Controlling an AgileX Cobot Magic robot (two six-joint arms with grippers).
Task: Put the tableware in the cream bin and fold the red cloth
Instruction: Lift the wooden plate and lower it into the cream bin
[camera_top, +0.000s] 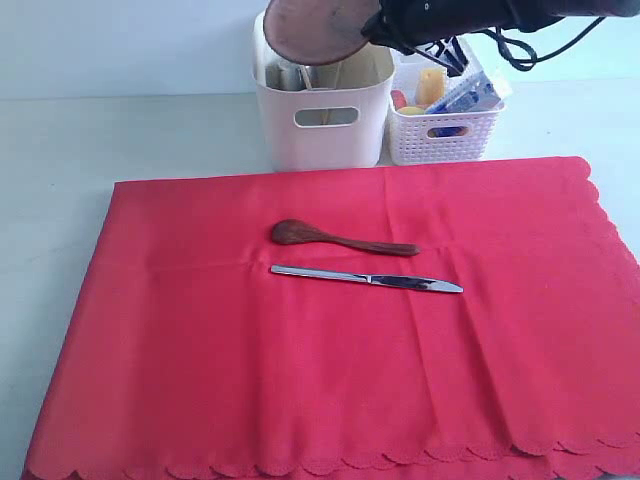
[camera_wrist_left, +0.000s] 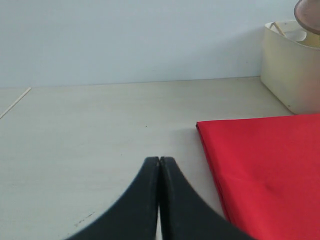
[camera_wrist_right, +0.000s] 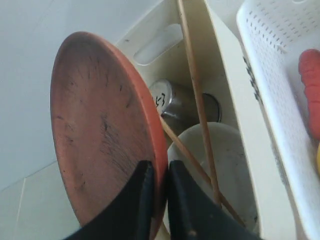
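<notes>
A scuffed brown plate (camera_wrist_right: 100, 130) hung gripped in the right jaws above the cream bin (camera_top: 320, 125); the left jaws were clenched, empty. One spoon (camera_top: 340, 238) and one knife (camera_top: 365, 279) lay on the red cloth (camera_top: 250, 380)

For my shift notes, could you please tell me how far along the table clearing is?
Done: the steel cup, bowl and chopsticks already sit in the cream bin. In hand: the right claw is shut on the wooden plate, held tilted over that bin. Left: the spoon and knife lie on the red cloth, which is spread flat, not yet folded.
</notes>
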